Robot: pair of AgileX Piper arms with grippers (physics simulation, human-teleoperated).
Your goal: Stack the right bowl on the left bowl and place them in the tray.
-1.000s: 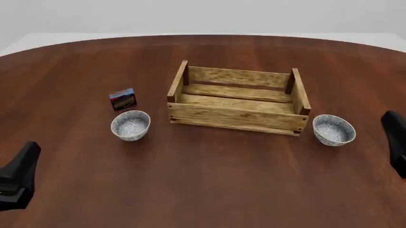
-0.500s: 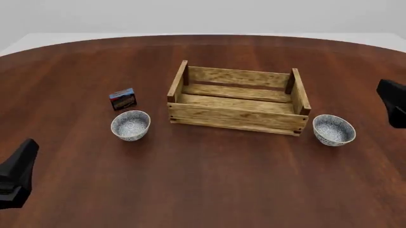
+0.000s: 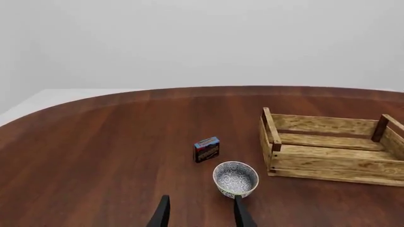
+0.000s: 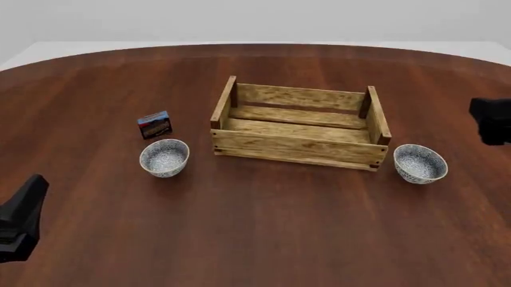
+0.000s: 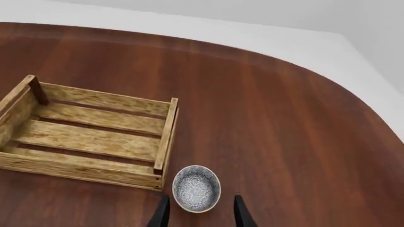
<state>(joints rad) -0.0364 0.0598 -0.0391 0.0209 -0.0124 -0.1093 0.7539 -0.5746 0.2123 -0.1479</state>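
At the left edge of the front view the left claw (image 4: 20, 224) hangs low over bare dark-brown wood, well apart from everything; in its wrist view its two black fingers (image 3: 162, 213) stand spread with a gap between them, holding nothing. A broad stretch of open desk (image 4: 255, 227) runs along the near side.

Further right sits the small blue-and-red printed box (image 4: 155, 124), upright, and just in front of it the left bowl (image 4: 164, 158), white with a dense blue-grey pattern, resting on the wood with nothing inside. A clear strip separates this bowl from the tray (image 4: 297, 148), a light-brown slatted wooden crate with four corner posts, lying at the middle of the desk. Its slat floor is bare.

Just off the tray's right near corner rests the right bowl (image 4: 420, 163), also holding nothing, close to the crate but not touching. Beyond it, at the right edge, the right claw (image 4: 491, 119) hovers raised above the desk; its wrist view shows its fingers (image 5: 241, 212) parted, with that bowl (image 5: 196, 187) lying beyond the tips.

The desk's far rim curves, with a pale floor and a plain grey wall behind.
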